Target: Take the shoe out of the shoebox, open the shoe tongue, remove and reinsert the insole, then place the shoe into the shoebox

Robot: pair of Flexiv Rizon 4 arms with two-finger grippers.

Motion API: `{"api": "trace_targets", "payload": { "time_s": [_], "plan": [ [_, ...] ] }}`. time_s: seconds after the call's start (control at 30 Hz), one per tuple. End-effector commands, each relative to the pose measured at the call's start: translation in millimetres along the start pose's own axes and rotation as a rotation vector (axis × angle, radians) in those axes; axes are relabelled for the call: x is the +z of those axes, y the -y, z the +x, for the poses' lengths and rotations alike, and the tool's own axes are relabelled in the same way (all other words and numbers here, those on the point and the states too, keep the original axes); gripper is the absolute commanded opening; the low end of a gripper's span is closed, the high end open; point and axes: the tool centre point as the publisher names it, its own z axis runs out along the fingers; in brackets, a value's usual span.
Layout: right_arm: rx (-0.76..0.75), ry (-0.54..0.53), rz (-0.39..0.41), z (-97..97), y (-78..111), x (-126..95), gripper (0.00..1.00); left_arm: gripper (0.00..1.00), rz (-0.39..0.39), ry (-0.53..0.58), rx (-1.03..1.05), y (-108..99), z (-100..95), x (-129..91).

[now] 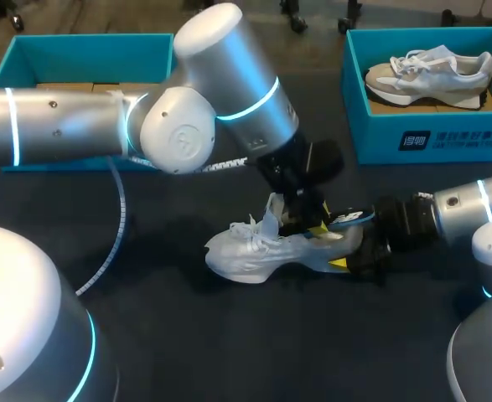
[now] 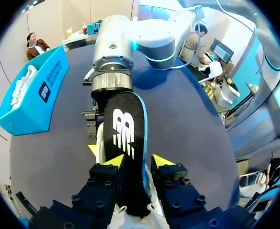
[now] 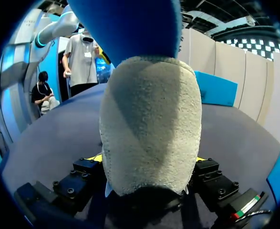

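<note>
Left end effector (image 2: pixel 139 161) is clamped on the insole (image 2: pixel 128 138), whose long axis runs straight ahead toward the right arm, in line with the shoe (image 1: pixel 254 251). Right end effector (image 3: pixel 148 158) pinches the heel. The shoe lies on the worktop (image 1: pixel 187 335), toe pointing left. Count: one insole, two shoeboxes (image 1: pixel 430 138), two shoes, the second shoe (image 1: pixel 430 75) boxed.

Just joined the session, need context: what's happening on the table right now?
The white shoe lies on the table. The right gripper clamps its heel, while the left gripper pinches the insole, which reaches over the heel end. Whether the insole is coming out or going back in cannot be told. A second shoe sits in the teal shoebox at far right.
</note>
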Motion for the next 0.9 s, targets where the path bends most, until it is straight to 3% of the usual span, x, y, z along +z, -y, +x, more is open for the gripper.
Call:
{"api": "trace_targets", "payload": {
  "time_s": [0.03,0.27,0.33,0.9],
  "plan": [
    [0.000,0.002,0.004,0.9,-0.8,1.0,0.00,0.34,-0.002,0.052,0.012,-2.1,6.7,4.8],
    [0.000,0.002,0.004,0.9,-0.8,1.0,0.00,0.40,-0.001,0.091,0.026,-0.3,4.8,10.7],
    [0.000,0.002,0.004,0.9,-0.8,1.0,0.00,0.53,-0.006,0.100,0.031,-0.2,3.9,12.3],
    [0.000,0.002,0.004,0.9,-0.8,1.0,0.00,0.42,-0.003,0.196,0.054,3.6,-11.8,22.1]
  ]
}}
